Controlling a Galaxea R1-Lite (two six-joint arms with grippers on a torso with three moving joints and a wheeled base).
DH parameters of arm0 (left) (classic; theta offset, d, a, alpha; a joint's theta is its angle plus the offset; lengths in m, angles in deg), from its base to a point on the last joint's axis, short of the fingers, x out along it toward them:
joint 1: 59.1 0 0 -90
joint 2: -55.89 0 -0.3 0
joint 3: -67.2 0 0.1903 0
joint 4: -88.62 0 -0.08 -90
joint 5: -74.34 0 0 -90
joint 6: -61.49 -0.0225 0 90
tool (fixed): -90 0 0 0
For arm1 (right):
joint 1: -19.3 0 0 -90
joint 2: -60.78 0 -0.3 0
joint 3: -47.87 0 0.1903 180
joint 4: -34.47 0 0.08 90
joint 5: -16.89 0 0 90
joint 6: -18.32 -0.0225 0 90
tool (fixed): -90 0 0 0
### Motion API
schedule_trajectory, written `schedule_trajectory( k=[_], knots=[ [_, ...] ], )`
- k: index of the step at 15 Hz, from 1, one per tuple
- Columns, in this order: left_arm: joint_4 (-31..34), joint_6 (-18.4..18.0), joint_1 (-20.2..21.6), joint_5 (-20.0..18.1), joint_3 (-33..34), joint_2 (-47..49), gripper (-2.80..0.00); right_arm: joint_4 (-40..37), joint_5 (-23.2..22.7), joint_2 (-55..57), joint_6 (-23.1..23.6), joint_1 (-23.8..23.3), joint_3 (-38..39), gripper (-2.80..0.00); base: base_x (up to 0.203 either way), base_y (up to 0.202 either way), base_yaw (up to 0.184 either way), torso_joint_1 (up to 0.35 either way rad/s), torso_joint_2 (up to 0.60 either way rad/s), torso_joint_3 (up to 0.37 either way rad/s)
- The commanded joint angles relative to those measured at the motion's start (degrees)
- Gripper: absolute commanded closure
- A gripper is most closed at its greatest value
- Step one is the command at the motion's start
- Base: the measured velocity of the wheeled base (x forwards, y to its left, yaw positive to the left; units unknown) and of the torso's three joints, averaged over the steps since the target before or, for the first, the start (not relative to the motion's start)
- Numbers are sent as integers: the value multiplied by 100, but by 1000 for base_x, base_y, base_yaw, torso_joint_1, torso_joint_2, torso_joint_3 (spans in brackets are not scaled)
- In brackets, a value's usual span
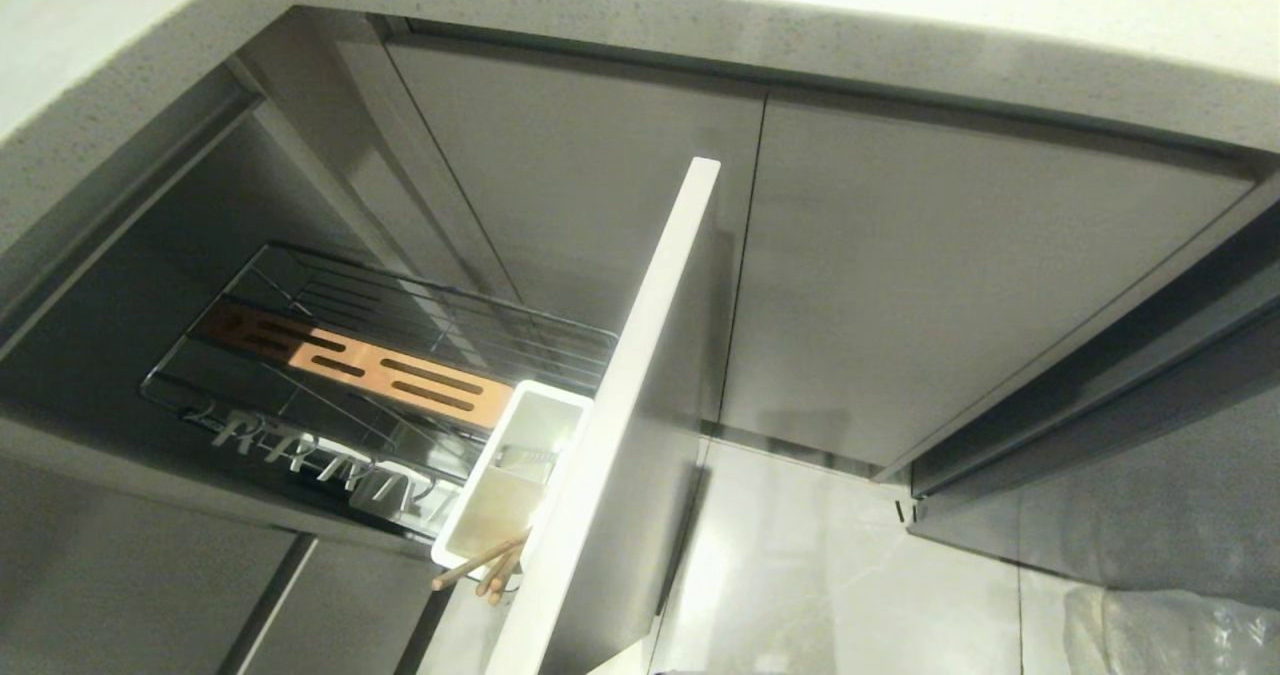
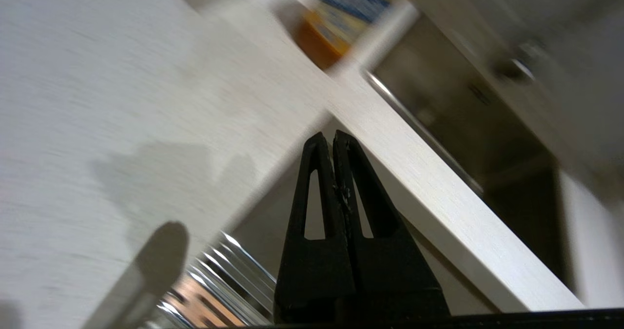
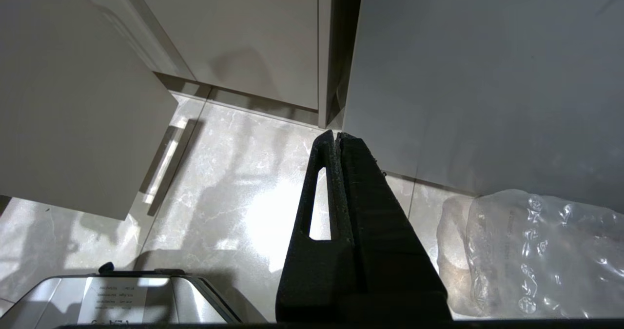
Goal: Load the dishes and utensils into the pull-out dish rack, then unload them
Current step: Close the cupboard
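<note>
The pull-out dish rack (image 1: 300, 285) stands drawn out of the cabinet in the head view, with its slotted wooden strip (image 1: 380, 365), its row of metal prongs (image 1: 330, 460) and its pale front panel (image 1: 640, 375). The chopsticks (image 1: 480, 565) lean out of the white caddy (image 1: 470, 515). No dishes show, and I cannot make out the fork. Neither arm is in the head view. My left gripper (image 2: 333, 136) is shut and empty, up beside the countertop edge (image 2: 438, 197), with the rack's wires (image 2: 229, 265) below it. My right gripper (image 3: 336, 135) is shut and empty, parked over the floor.
On the pale countertop (image 2: 122, 75) stands a blurred orange, yellow and blue pack (image 2: 341, 17) next to the steel sink (image 2: 453, 105). A clear plastic bag (image 3: 536, 246) lies on the tiled floor by the grey cabinet doors (image 1: 950, 275). My own base (image 3: 122, 299) shows below.
</note>
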Motion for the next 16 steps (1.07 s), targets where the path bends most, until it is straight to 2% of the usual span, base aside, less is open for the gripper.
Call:
schedule_trajectory(
  k=[1, 4, 7, 8, 13, 14, 16],
  knots=[
    [-120, -52, -979, -34, 422, -433, 0, 0, 0, 5, -2, 0, 0, 0, 0, 0, 0, 0, 0, 0],
    [33, -209, -2362, -345, 781, -479, 0, 0, 0, 5, -2, 0, 0, 0, 0, 0, 0, 0, 0, 0],
    [683, -218, -3951, -499, 976, -139, 0, 0, 4, 5, -2, 0, 0, 0, 0, 0, 0, 0, 0, 0],
    [946, -182, -4347, -532, 1018, 110, 0, 0, 0, 5, -2, 0, 0, 0, 0, 0, 0, 0, 0, 0],
    [1207, 333, -5983, -601, 1203, 869, 0, 0, 0, 5, -2, 0, 0, 0, 0, 0, 0, 0, 0, 0],
    [1212, 397, -6184, -604, 1232, 1079, 0, 0, 0, 5, -2, 0, 0, 0, 0, 0, 0, 0, 0, 0],
    [1232, 468, -6331, -606, 1277, 1424, 0, 0, 0, 5, -2, 0, 0, 0, 0, 0, 0, 0, 0, 0]
  ],
)
